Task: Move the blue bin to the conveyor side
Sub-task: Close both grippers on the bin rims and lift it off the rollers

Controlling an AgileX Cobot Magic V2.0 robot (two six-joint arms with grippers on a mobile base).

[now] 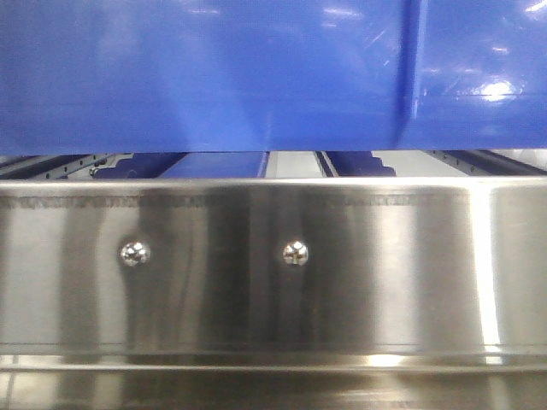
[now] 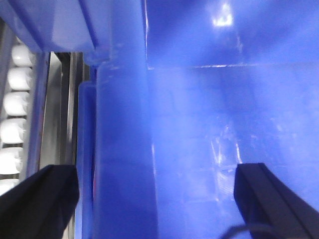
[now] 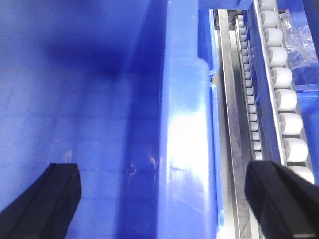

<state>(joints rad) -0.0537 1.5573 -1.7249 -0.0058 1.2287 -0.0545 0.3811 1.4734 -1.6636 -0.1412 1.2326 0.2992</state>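
Black fingers of the left gripper [image 2: 152,174] stand wide apart, straddling the thick rim [image 2: 122,124] of the blue bin [image 2: 234,124] without closing on it. One finger hangs over the bin's glossy inside and the other hangs outside the bin's wall. Whether either finger touches the plastic cannot be told. The right gripper [image 3: 160,172] is set the same way on the bin, its fingers spread wide. One is over the bin's floor and one is outside the wall, with a bright, reflective stretch of rim running between them.

Outside the bin by the left gripper, a row of white rollers [image 2: 15,104] runs alongside the wall. Outside the bin by the right gripper, a silver metal rail [image 3: 229,124] lies just beside the wall. Past it come a line of small rollers [image 3: 249,99] and then larger white ones.

From the front, the bin's bright blue side is close and blurred, with patches of glare. Just below the bin a stainless-steel panel [image 1: 256,316] spans the full width, carrying two round-headed screws [image 1: 134,252] side by side. Pale rails and more blue plastic show through the narrow gap between the bin's underside and the panel.
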